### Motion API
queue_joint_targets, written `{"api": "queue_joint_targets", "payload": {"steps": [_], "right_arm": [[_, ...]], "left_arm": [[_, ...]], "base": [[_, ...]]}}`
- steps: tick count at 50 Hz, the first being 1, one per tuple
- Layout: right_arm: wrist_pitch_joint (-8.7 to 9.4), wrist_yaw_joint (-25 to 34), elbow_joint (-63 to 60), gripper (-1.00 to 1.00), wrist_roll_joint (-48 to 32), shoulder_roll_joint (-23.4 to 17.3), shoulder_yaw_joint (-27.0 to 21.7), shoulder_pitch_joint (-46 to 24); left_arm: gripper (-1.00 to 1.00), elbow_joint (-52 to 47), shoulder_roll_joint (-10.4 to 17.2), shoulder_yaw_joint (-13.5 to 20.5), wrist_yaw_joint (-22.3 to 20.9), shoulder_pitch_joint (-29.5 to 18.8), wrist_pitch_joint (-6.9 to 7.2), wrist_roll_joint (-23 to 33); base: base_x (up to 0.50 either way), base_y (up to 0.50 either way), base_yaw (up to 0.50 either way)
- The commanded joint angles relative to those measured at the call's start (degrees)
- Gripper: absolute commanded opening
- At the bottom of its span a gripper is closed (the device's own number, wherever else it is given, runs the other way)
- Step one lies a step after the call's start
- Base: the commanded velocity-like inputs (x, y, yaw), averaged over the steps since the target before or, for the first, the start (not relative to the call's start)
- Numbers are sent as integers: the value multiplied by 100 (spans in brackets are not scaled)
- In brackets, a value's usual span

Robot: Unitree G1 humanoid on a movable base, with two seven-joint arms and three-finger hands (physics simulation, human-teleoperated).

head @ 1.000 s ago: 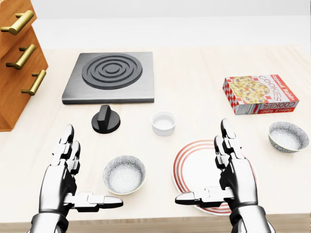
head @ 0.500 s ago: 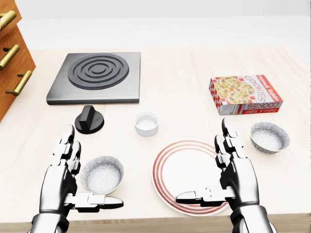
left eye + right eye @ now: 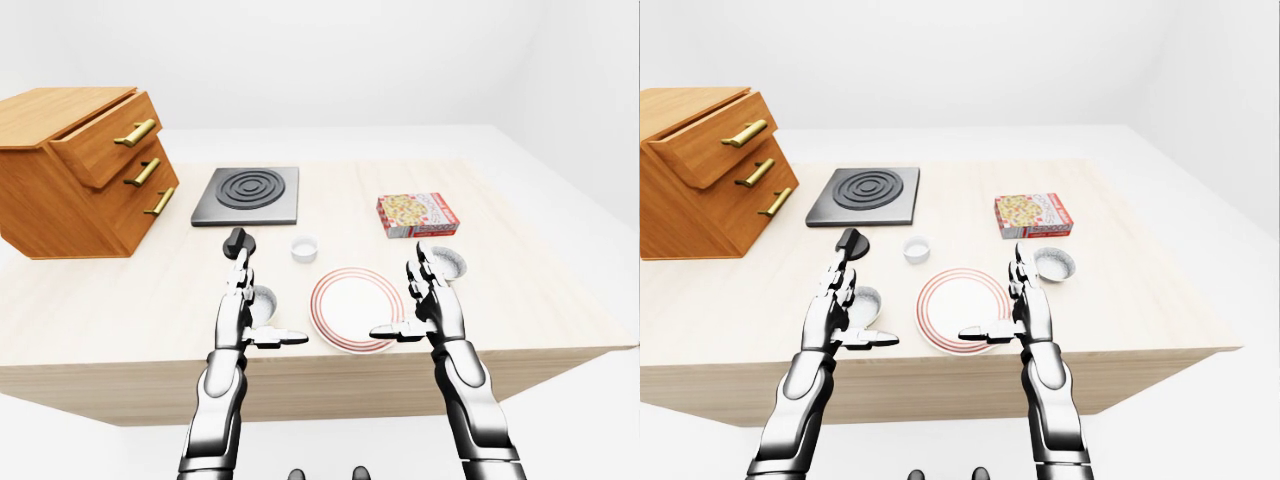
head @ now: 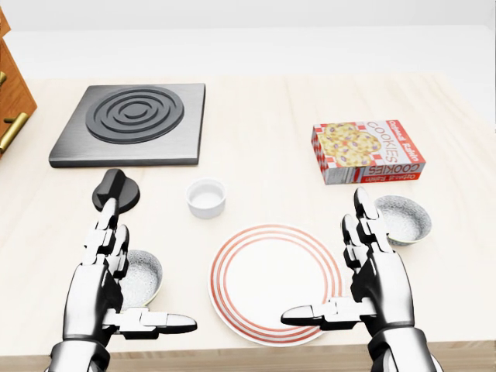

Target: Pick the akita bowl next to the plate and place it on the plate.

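Head view: wooden table (image 4: 263,124); red-ringed white plate (image 4: 275,283) bottom centre. Left hand (image 4: 101,287), right hand (image 4: 376,283) spread wide, holding nothing. Speckled grey-white bowl (image 4: 143,277) just left of plate, partly behind left hand; matching second bowl (image 4: 403,217) near plate's upper right.

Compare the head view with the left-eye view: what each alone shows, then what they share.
Head view only: readable COOKIES lettering on the cookie box. Left-eye view only: the whole wooden drawer cabinet and the robot's forearms. Both: hob, black knob, white ramekin, striped plate, left speckled bowl, right speckled bowl, left robot hand and right robot hand, both open.
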Motion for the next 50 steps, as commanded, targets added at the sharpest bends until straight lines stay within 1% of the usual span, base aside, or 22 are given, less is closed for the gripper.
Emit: {"api": "queue_joint_targets", "payload": {"steps": [1,4,7,9,10,11,13,14,19,21,23,24,26,31,33,38,39,41,42,50], "right_arm": [[-37,9,38,100,7,1,-2,-5],[-55,1,47,100,-14,1,7,-1],[-39,-8,37,100,-30,-1,12,-1],[-118,-15,144,100,-78,-2,21,-22],[-189,-85,228,100,-238,-19,47,-42],[-189,-61,244,100,-193,0,46,-41],[-149,-55,202,100,-179,-3,41,-37],[-135,-62,204,100,-181,-4,37,-45],[-130,-59,198,100,-194,-2,46,-34],[-138,-66,195,100,-197,0,43,-34],[-87,-63,143,100,-179,2,43,-27],[-95,-60,141,100,-184,1,47,-20],[-106,-55,165,100,-176,0,40,-32],[-135,-67,203,100,-258,-1,75,-39],[-82,-50,158,100,-230,0,69,-32],[-107,-21,167,100,-231,-1,72,-25],[-114,-13,161,100,-222,-1,68,-21],[-64,-4,100,100,-200,1,66,-8],[-62,1,94,100,-195,2,66,-4],[-117,25,118,100,-168,5,59,-4]], "left_arm": [[100,35,4,8,0,-15,-27,-2],[100,-10,3,2,1,-3,7,1],[100,2,3,6,2,-9,5,-1],[100,22,3,8,2,-19,-6,-2],[100,1,2,5,4,-15,11,-2],[100,-11,1,3,5,-15,25,-2],[100,56,5,11,1,-26,-31,-5],[100,63,5,12,1,-30,-35,-5],[100,25,6,9,2,-26,4,-5],[100,43,6,11,2,-29,-9,-5],[100,60,7,13,-1,-34,-24,-7],[100,8,1,3,5,-14,10,-1],[100,-29,-1,-4,9,-2,32,4],[100,-24,-1,0,8,-7,38,-2],[100,-7,1,4,8,-16,30,-4],[100,87,6,13,2,-40,-37,-8],[100,88,7,14,2,-40,-37,-9],[100,47,5,9,1,-27,-8,-10],[100,57,6,9,0,-26,-21,-7],[100,64,9,15,-6,-27,-26,-13]], "base": [[0,-16,0],[0,-16,0],[0,-16,0],[0,-12,0],[0,0,0],[0,0,0],[0,0,0],[0,0,0],[0,0,0],[0,0,0],[0,0,0],[0,0,0],[0,0,0],[0,0,0],[0,0,0],[0,0,0],[0,0,0],[0,0,0],[0,0,0],[17,0,0]]}}
